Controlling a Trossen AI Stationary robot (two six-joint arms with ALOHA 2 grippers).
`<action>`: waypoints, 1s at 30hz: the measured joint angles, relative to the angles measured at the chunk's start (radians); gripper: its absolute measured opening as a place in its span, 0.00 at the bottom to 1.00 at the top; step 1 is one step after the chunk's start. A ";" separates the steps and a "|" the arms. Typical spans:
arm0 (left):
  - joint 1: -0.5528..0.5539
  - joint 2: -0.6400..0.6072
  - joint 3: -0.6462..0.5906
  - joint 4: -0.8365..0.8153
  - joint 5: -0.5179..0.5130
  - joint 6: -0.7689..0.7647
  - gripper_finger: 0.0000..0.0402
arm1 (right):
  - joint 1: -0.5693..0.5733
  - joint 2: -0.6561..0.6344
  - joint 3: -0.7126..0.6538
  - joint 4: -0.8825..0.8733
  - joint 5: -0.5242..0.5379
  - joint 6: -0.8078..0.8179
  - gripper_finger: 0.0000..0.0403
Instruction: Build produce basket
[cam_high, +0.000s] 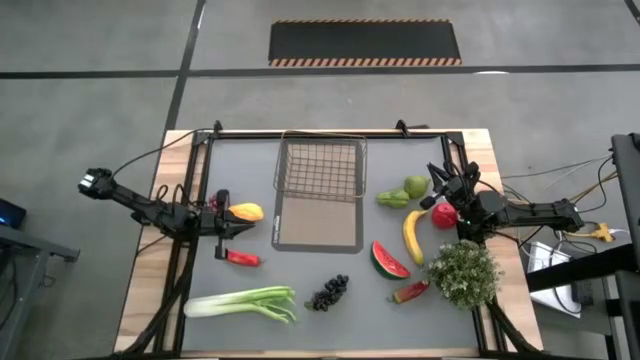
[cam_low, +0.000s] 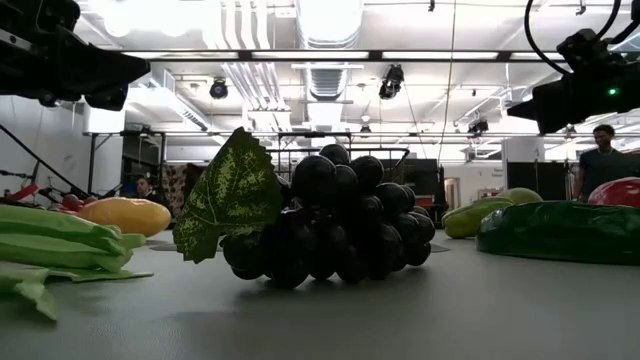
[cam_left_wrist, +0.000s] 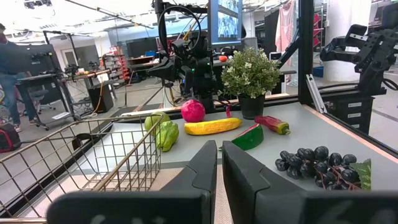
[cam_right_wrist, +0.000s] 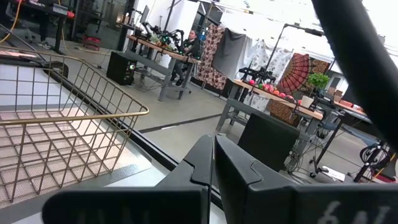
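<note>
The wire basket (cam_high: 320, 168) sits at the far middle of the table, its near part on a flat dark mat (cam_high: 318, 232). Produce lies loose on the table: leek (cam_high: 245, 302), grapes (cam_high: 330, 292), watermelon slice (cam_high: 389, 260), banana (cam_high: 412, 236), apple (cam_high: 444, 215), pear (cam_high: 415, 186), red peppers (cam_high: 240, 258) (cam_high: 410, 292), and a yellow fruit (cam_high: 246, 212). My left gripper (cam_left_wrist: 219, 163) is shut and empty, raised beside the yellow fruit. My right gripper (cam_right_wrist: 213, 158) is shut and empty, raised just beyond the apple and next to the pear.
A bushy potted plant (cam_high: 464, 270) stands at the table's right near side, close to my right arm. A green vegetable (cam_high: 393, 198) lies beside the pear. Black frame rails run along the table's left and right sides. People and benches show in the room beyond.
</note>
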 joint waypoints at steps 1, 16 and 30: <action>0.000 0.000 0.000 0.000 0.000 0.000 0.02 | 0.000 0.000 0.000 0.000 0.000 0.000 0.02; 0.000 0.000 0.000 0.000 0.000 0.000 0.02 | 0.000 0.000 0.000 0.000 0.000 -0.001 0.02; 0.000 0.016 0.000 0.238 0.004 -0.048 0.02 | 0.000 0.000 0.000 0.009 -0.204 0.187 0.02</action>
